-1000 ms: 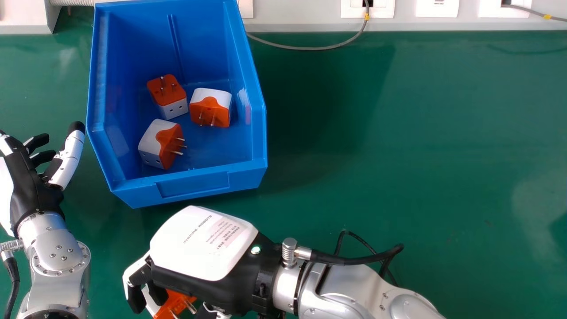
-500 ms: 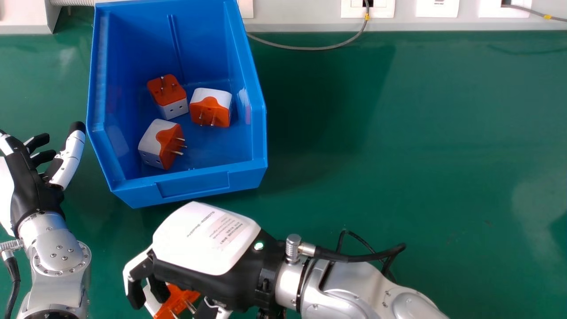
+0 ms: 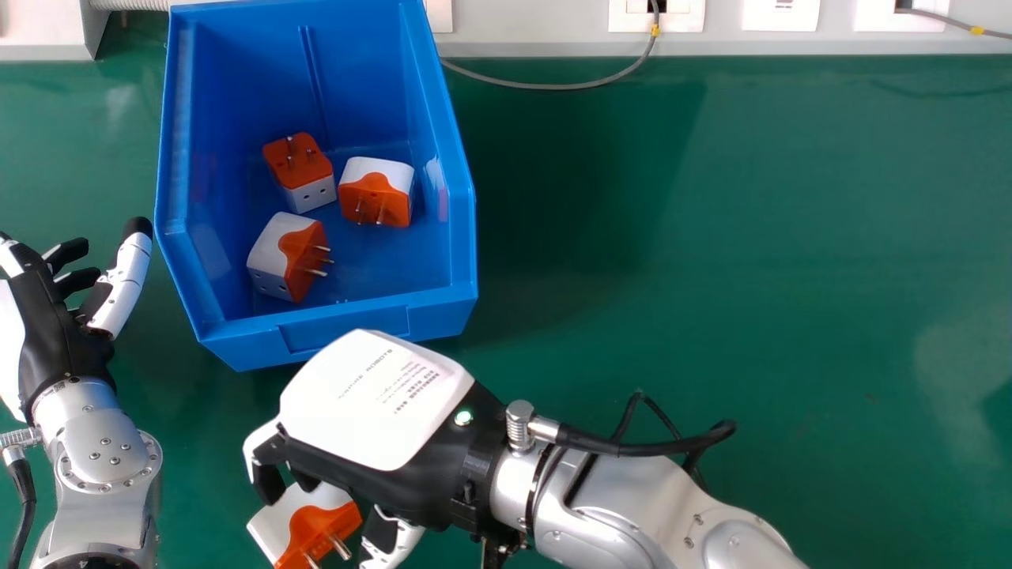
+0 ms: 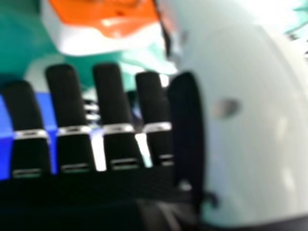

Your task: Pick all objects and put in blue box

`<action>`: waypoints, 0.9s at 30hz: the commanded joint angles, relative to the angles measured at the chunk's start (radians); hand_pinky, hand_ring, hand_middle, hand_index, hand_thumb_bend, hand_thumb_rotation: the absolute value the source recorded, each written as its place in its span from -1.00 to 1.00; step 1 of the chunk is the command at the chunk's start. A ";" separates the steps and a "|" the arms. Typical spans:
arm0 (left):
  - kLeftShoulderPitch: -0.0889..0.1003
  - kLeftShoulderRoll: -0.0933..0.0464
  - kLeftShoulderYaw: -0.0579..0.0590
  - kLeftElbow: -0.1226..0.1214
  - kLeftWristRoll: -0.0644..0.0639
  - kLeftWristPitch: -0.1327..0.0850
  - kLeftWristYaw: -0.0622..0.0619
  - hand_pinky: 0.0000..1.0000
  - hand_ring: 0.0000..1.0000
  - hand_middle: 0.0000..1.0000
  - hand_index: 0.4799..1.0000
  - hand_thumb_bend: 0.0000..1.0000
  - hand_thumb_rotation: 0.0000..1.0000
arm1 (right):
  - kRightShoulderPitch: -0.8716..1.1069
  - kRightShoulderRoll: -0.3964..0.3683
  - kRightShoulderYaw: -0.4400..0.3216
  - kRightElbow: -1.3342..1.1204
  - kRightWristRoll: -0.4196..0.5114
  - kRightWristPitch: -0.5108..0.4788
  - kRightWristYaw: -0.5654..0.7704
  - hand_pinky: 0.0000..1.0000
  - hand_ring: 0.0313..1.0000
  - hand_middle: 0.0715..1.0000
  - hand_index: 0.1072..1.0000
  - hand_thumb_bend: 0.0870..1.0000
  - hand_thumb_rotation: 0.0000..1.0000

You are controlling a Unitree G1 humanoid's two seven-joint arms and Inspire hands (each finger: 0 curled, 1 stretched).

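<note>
To pick the loose plug (image 3: 308, 525) cleanly, the right hand (image 3: 379, 403) should settle over it and close on the white body, clear of the prongs, before lifting to the box (image 3: 316, 328). The hand is palm-down near the box's front, fingers loosely bent and thumb apart, gripping nothing; the plug lies on the counter (image 3: 711, 276) beneath, while the left hand (image 3: 63, 340) idles left of the box.

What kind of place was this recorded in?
Probably a lab or workshop bench rather than a home: a plain green work surface, a blue plastic parts bin holding three plug adapters, and a pale panel with outlets and a grey cable along the back.
</note>
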 commanded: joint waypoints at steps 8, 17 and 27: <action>0.001 -0.011 -0.003 0.007 -0.001 0.002 -0.015 0.20 0.50 0.63 0.49 0.27 0.09 | 0.001 0.008 0.017 -0.045 -0.031 0.008 -0.010 0.90 0.91 0.92 0.92 0.89 -0.69; -0.003 -0.008 -0.005 0.018 0.003 0.001 -0.012 0.20 0.51 0.64 0.50 0.27 0.09 | 0.002 0.013 0.028 -0.027 -0.052 0.005 -0.021 0.98 0.99 0.99 0.99 0.99 -0.61; -0.001 -0.004 -0.011 0.018 0.010 0.003 -0.008 0.20 0.51 0.64 0.50 0.27 0.10 | -0.078 0.074 0.106 0.252 -0.047 -0.028 -0.057 1.00 1.00 1.00 0.99 0.98 -0.65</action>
